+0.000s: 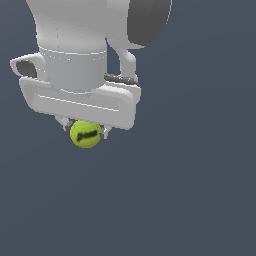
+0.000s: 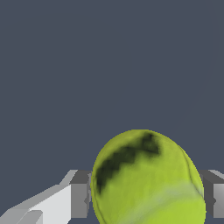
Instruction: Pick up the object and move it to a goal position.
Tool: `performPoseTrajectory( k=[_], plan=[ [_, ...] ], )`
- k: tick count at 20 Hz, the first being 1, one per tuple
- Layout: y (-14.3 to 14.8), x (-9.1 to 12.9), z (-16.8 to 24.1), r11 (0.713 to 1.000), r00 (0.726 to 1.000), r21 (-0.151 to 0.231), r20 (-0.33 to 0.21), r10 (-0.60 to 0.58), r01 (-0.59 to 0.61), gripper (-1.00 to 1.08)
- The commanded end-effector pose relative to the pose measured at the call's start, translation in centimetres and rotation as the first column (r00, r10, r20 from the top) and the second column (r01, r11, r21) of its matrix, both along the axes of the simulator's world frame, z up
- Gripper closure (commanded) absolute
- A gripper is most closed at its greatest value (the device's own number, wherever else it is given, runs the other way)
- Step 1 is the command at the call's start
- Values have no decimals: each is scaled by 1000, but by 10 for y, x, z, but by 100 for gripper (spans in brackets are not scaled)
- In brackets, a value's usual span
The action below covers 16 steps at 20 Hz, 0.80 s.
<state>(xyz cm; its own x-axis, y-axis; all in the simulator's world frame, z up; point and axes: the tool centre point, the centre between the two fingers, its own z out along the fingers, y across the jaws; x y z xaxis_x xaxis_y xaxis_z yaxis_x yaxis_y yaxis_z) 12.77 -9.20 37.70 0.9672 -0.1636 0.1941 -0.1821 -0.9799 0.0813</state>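
The yellow-green ball [image 1: 85,134] with a dark printed mark sits between the short fingers of my white gripper [image 1: 85,131], right under the wide white hand. In the wrist view the ball [image 2: 146,179] fills the space between the two grey finger pads [image 2: 80,192], which press on its two sides. The gripper is shut on the ball. The ball is narrower than the hand above it.
A plain dark grey-blue surface [image 1: 190,190] lies all around the arm in both views. No goal marker or other object shows.
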Motion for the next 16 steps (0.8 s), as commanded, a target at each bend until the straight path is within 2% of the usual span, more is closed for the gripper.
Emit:
performPoseTrajectory(
  k=[1, 8, 16],
  plan=[
    [-3, 1, 28, 999, 999, -6, 16, -42, 43, 108],
    [-7, 3, 72, 994, 993, -15, 43, -110, 110, 108],
    [-9, 4, 92, 990, 989, -18, 54, -138, 139, 108]
  ],
)
